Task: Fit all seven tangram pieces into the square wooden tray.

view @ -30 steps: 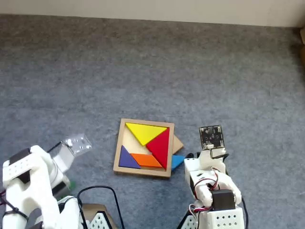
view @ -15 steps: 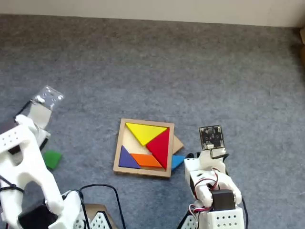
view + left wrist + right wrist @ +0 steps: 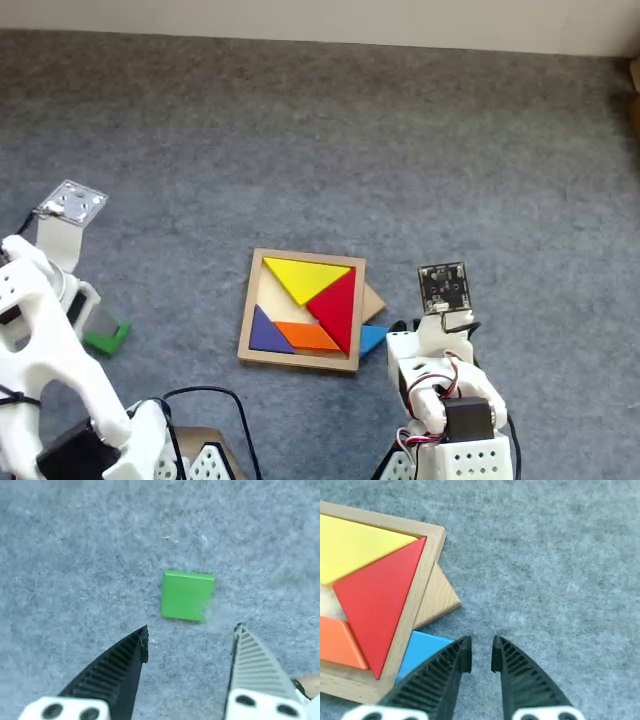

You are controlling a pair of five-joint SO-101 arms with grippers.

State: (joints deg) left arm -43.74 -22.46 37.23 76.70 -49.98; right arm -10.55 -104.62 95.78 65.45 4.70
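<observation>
Tray (image 3: 247, 305): square, wooden, mid-surface; four coloured pieces (image 3: 303, 277) are seated inside.
Green square (image 3: 187, 595): smooth, laid flat on the grey fuzzy surface (image 3: 450, 150), well apart from the tray, before the spread left pincer (image 3: 191, 627).
Blue piece (image 3: 422, 647): against the tray's outer rim, partly hidden.
Right pincer (image 3: 481, 640): almost pressed together, nothing gripped.

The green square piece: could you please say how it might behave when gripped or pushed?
The green square piece looks like a stiff, flat block, so it probably won't bend or roll. Lying flat on the fuzzy carpet, it would likely drag rather than slide.
</observation>
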